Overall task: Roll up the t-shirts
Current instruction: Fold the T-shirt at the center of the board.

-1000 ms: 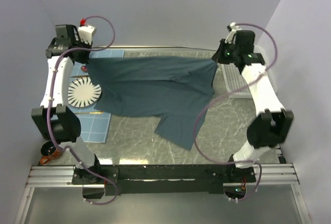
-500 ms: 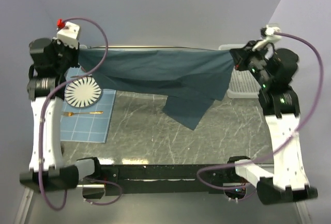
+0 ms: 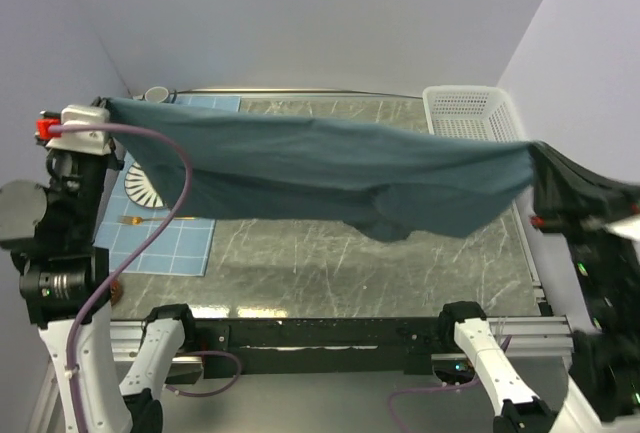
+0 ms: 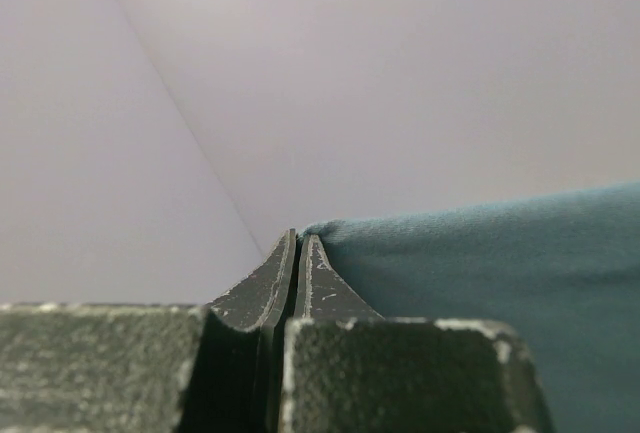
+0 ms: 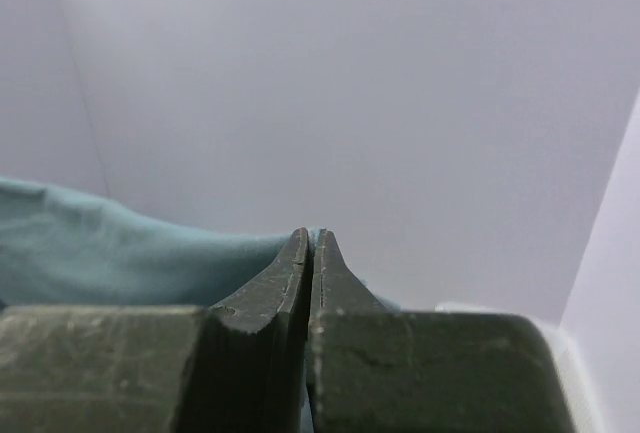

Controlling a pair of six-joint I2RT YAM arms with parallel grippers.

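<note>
The left gripper [image 4: 298,238] is pressing its jaws fully together on one corner of the t-shirt [image 3: 330,168], and the cloth is running off to that camera's right. The right gripper [image 5: 311,233] is clamping shut the same way on the opposite corner, with cloth trailing to its left. Between them the slate-blue shirt is hanging in the air above the table [image 3: 400,253], with its long axis running from arm to arm, so neither arm is nearer. A loose fold is sagging from the lower middle. Laying it flat is probably going to need both arms lowering together. The shirt is hiding part of the striped plate [image 3: 140,185], and its sleeves are hard to make out.
</note>
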